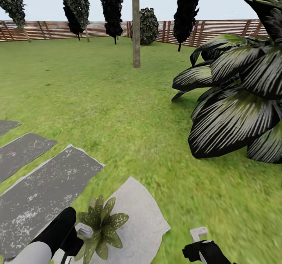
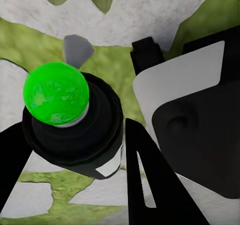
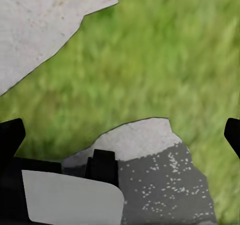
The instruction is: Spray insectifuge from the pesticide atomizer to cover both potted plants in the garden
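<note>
One pesticide bottle gripped at the lower left, over a potted rosette

Green lawn spreads past a striped-leaf palm at right. On a pale stepping stone at lower centre sits an olive-green speckled potted plant. The left gripper pinches the black pesticide atomizer with a bright green ball cap. The right gripper is spread, holding nothing. The bottle is probably light, stiff and slick, best held mid-body with the nozzle clear.

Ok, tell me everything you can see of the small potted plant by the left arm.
The potted plant is a low rosette of pointed, olive-green speckled leaves, spread flat and outward. It sits at the edge of a pale stepping stone, with no pot visible from the head view. The left gripper is right beside its leaves; contact cannot be judged.
</note>
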You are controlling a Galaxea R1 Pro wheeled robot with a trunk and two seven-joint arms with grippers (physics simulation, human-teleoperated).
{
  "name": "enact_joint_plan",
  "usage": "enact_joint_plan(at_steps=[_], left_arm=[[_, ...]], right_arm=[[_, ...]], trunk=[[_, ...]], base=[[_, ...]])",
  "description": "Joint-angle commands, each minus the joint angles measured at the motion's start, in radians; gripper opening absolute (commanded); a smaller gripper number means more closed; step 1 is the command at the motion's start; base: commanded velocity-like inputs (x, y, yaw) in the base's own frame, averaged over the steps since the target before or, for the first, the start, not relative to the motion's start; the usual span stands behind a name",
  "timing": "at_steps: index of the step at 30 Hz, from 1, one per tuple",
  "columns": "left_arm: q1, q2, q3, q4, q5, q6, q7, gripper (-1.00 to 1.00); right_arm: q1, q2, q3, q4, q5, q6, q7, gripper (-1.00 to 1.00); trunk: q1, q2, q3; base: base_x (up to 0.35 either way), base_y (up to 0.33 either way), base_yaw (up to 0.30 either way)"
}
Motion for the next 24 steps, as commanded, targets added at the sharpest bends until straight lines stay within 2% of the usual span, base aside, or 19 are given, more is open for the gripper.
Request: enact_joint_plan(at_steps=[1,9,15,24], left_arm=[[0.0,0.0,-0.002,-0.001,-0.009,0.002,-0.006,-1.0],[0.0,-0.004,-0.003,-0.002,-0.01,0.001,-0.001,-1.0],[0.0,-0.004,-0.008,-0.003,-0.011,0.002,0.0,-1.0],[-0.002,-0.002,-0.009,-0.002,-0.011,0.001,0.001,-1.0]], right_arm=[[0.0,-0.001,0.002,-0.002,0.008,0.006,0.005,1.0],[0.0,-0.001,0.002,-0.002,0.008,0.006,0.005,1.0],[0.0,-0.001,0.002,-0.002,0.008,0.006,0.005,1.0],[0.0,-0.001,0.002,-0.002,0.008,0.006,0.005,1.0]], trunk=[[-0.001,0.0,-0.001],[-0.001,0.0,-0.001],[-0.001,0.0,-0.001],[-0.001,0.0,-0.001]], base=[[-0.25,0.223,-0.006],[-0.239,0.212,-0.047],[-0.025,0.021,-0.233],[0.0,0.068,-0.008]])
